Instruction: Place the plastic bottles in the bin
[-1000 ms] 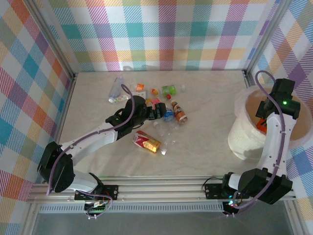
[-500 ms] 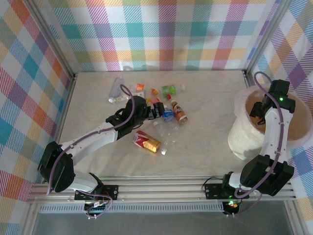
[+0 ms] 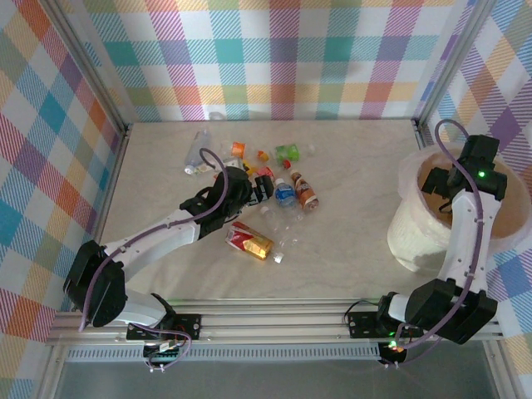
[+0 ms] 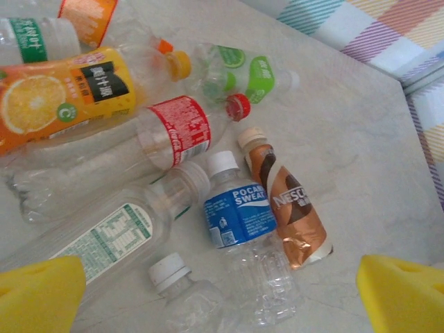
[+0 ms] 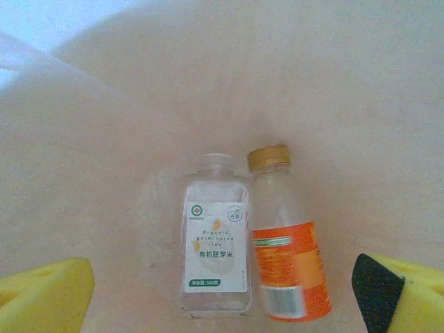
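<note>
Bin (image 5: 208, 76) holding white-labelled bottle (image 5: 216, 250), orange-labelled bottle (image 5: 288, 257), side by side

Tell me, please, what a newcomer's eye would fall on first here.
The bright scatter of small plastic bottles lying on the pale table, left of centre, the orange juice bottle loudest. Then the large round cream-white bin at the right, a clear white-labelled bottle and an orange-labelled bottle lying side by side inside.
</note>
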`<action>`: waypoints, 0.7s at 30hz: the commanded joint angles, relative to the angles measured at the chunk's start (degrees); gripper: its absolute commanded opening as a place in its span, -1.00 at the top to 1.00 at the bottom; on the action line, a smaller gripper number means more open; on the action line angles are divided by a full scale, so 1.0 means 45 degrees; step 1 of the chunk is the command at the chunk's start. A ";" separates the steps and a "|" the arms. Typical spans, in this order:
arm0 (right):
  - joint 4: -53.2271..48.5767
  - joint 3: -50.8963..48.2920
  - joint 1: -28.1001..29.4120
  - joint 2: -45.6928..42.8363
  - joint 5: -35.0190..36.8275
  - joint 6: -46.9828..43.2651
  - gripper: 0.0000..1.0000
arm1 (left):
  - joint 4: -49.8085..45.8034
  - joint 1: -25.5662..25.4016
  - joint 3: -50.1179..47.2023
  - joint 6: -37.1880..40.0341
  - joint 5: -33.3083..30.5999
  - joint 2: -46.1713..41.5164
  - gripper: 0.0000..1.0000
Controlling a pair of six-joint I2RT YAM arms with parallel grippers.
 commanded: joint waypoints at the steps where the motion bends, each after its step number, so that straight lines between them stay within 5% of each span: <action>1: 0.0238 0.0455 0.0021 -0.0699 -0.0524 0.0226 -0.94 | -0.0906 -0.0083 -0.0258 -0.0962 -0.1082 -0.0434 -1.00; 9: 0.0618 0.1270 0.1349 -0.1958 0.0031 0.0511 -0.99 | -0.2956 -0.0055 -0.0339 -0.2502 -0.2774 -0.0748 -1.00; 15: 0.1267 0.1894 0.4000 -0.2486 0.0140 0.1110 -0.99 | -0.3320 -0.0025 -0.0441 -0.2782 -0.2935 -0.0844 -1.00; 21: 0.3443 0.1206 0.6661 -0.1670 -0.4252 0.0808 -0.99 | -0.3978 0.0013 -0.0402 -0.3216 -0.3208 -0.0894 -1.00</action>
